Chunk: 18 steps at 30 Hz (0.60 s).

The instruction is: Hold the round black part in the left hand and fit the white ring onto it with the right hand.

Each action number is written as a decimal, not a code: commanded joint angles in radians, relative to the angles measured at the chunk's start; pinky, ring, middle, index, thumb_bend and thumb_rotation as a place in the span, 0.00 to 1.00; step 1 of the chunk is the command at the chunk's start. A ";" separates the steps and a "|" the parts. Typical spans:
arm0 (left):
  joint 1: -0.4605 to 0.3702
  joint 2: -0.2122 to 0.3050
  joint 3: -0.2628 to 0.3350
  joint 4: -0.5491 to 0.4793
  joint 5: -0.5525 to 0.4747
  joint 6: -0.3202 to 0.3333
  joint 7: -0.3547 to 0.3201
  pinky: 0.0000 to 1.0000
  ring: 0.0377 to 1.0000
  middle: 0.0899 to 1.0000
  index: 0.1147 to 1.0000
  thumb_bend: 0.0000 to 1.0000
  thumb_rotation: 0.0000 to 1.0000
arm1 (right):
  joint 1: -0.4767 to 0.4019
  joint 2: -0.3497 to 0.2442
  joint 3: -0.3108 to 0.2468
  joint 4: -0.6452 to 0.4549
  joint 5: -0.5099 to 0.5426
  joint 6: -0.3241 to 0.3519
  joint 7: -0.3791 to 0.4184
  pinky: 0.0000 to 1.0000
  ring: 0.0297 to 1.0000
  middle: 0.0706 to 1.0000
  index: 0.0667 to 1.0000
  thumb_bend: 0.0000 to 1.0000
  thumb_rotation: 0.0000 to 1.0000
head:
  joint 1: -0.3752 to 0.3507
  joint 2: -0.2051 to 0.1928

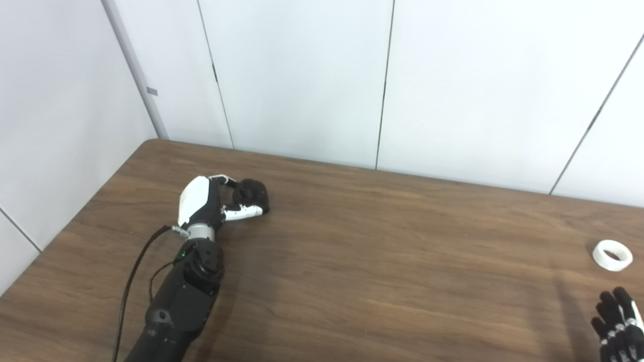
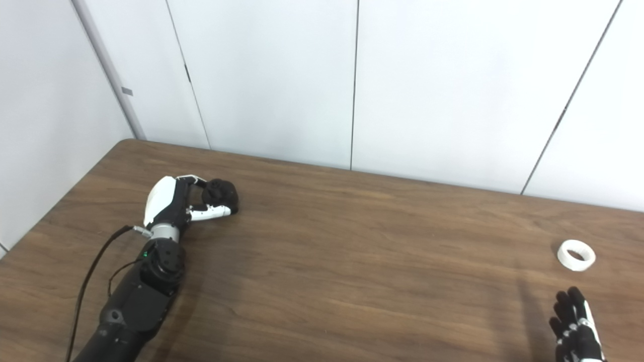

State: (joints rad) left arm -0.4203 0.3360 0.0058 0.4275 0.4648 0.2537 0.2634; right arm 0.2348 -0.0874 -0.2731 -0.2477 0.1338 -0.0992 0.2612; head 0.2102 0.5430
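At left of centre, the left robot hand (image 1: 216, 203) is clamped on the round black part (image 1: 251, 193), low on the worktop (image 1: 382, 251). At the right edge the white ring (image 1: 612, 255) lies free; the right robot hand (image 2: 576, 327) sits just below it at the bottom right corner, fingers apart, holding nothing.

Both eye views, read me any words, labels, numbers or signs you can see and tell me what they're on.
None can be read.
Left hand, black part, white ring, right hand, table: no print shows.
Small grey tag on the wall post: too small to tell whether it carries text.
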 commanded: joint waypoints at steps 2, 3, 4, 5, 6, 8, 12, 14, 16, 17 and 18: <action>-0.063 0.032 -0.002 -0.021 0.010 -0.050 0.028 1.00 0.90 0.79 0.42 0.52 0.05 | 0.184 -0.022 0.013 -0.056 0.022 -0.036 0.012 1.00 1.00 0.99 1.00 0.58 1.00 | -0.005 0.003; -0.062 0.034 -0.005 -0.022 0.014 -0.052 0.028 1.00 0.90 0.80 0.42 0.52 0.05 | 0.183 -0.023 0.013 -0.058 0.026 -0.030 0.013 1.00 1.00 1.00 1.00 0.61 1.00 | -0.005 0.003; -0.059 0.037 -0.010 -0.025 0.021 -0.055 0.030 1.00 0.90 0.80 0.42 0.52 0.05 | 0.183 -0.024 0.014 -0.059 0.027 -0.025 0.014 1.00 1.00 1.00 1.00 0.62 1.00 | -0.007 0.005; -0.054 0.040 -0.016 -0.031 0.029 -0.059 0.033 1.00 0.91 0.80 0.42 0.52 0.05 | 0.183 -0.024 0.014 -0.058 0.025 -0.024 0.014 1.00 1.00 1.00 1.00 0.62 1.00 | -0.012 0.007; -0.052 0.042 -0.020 -0.034 0.034 -0.062 0.035 1.00 0.92 0.80 0.42 0.52 0.05 | 0.182 -0.023 0.014 -0.058 0.024 -0.023 0.014 1.00 1.00 1.00 1.00 0.62 1.00 | -0.014 0.007; -0.038 0.051 -0.038 -0.059 0.051 -0.063 0.028 1.00 0.92 0.80 0.42 0.52 0.05 | 0.183 -0.016 0.013 -0.060 0.014 -0.017 0.005 1.00 1.00 1.00 1.00 0.62 1.00 | -0.020 0.008; -0.012 0.069 -0.067 -0.117 0.085 -0.056 0.010 1.00 0.93 0.80 0.42 0.52 0.05 | 0.182 -0.009 0.017 -0.060 0.013 -0.010 0.002 1.00 1.00 1.00 1.00 0.62 1.00 | -0.034 0.013; 0.006 0.075 -0.076 -0.159 0.094 -0.051 -0.004 1.00 0.94 0.80 0.42 0.52 0.05 | 0.181 -0.004 0.020 -0.059 0.008 -0.009 -0.002 1.00 1.00 0.99 1.00 0.62 1.00 | -0.042 0.016; 0.027 0.077 -0.081 -0.216 0.104 -0.036 -0.021 1.00 0.94 0.80 0.42 0.52 0.05 | 0.179 0.001 0.022 -0.061 -0.002 -0.008 -0.010 1.00 0.99 0.98 0.99 0.59 1.00 | -0.049 0.019; 0.040 0.078 -0.084 -0.252 0.111 -0.031 -0.033 1.00 0.95 0.80 0.42 0.52 0.05 | 0.178 0.004 0.024 -0.062 -0.005 -0.007 -0.012 1.00 0.99 0.98 0.99 0.58 1.00 | -0.056 0.021; 0.049 0.078 -0.086 -0.275 0.115 -0.028 -0.041 1.00 0.95 0.81 0.42 0.52 0.05 | 0.177 0.005 0.025 -0.062 -0.006 -0.006 -0.013 1.00 0.99 0.98 0.99 0.57 1.00 | -0.056 0.021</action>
State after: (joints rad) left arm -0.3440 0.3721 -0.0816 0.2350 0.5424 0.2383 0.2176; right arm 0.2373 -0.0872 -0.2674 -0.2495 0.1287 -0.0869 0.2597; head 0.1534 0.5630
